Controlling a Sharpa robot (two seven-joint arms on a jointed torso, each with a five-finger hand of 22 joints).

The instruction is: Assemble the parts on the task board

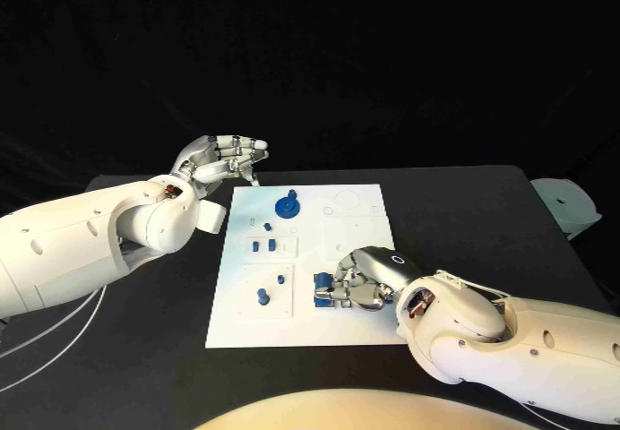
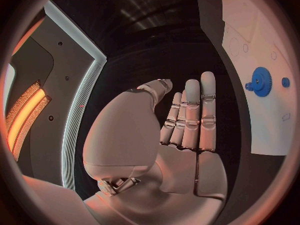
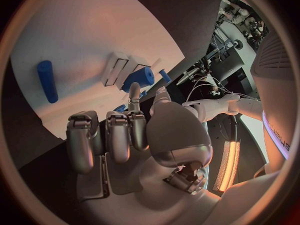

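The right hand (image 1: 363,278) curls over the near right of the task board (image 1: 245,331), hiding whatever it grips, while the left hand (image 1: 222,159) hovers empty, fingers straight, beyond the far left corner

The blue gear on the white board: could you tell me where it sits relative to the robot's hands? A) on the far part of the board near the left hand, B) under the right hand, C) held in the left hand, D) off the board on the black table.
A: the blue gear lies on the far part of the board, close to the empty left hand, away from the right hand.
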